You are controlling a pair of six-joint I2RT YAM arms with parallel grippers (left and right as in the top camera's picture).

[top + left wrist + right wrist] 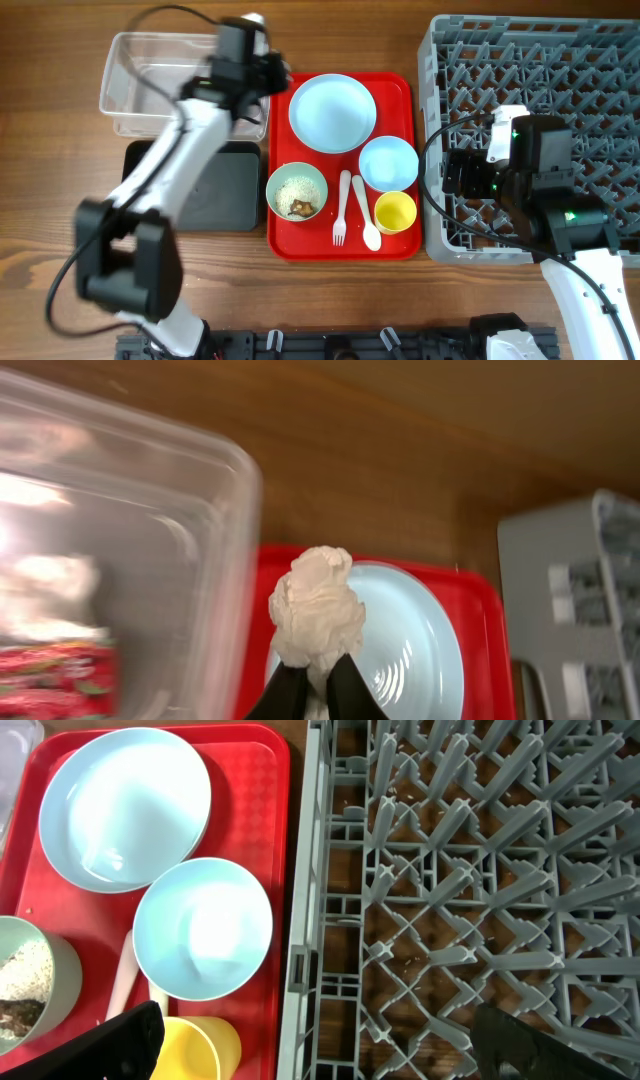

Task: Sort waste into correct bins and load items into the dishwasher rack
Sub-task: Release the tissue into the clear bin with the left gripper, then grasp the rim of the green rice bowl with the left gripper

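My left gripper [262,68] [318,685] is shut on a crumpled white tissue [315,605], held above the gap between the clear tub [140,90] [150,560] and the light blue plate [333,112] [420,650]. A red wrapper [55,675] and something white show blurred through the tub wall. My right gripper [455,175] [320,1050] is wide open and empty, straddling the left wall of the grey rack [560,100] [450,870]. The blue bowl [388,163] [203,928], yellow cup [395,212] [200,1050], green bowl [297,193] holding rice and brown bits, fork [341,208] and spoon [366,215] are on the tray.
The red serving tray [400,95] sits between the bins and the rack. The black tray [215,190] lies just in front of the clear tub, partly under my left arm. Bare wooden table runs along the front.
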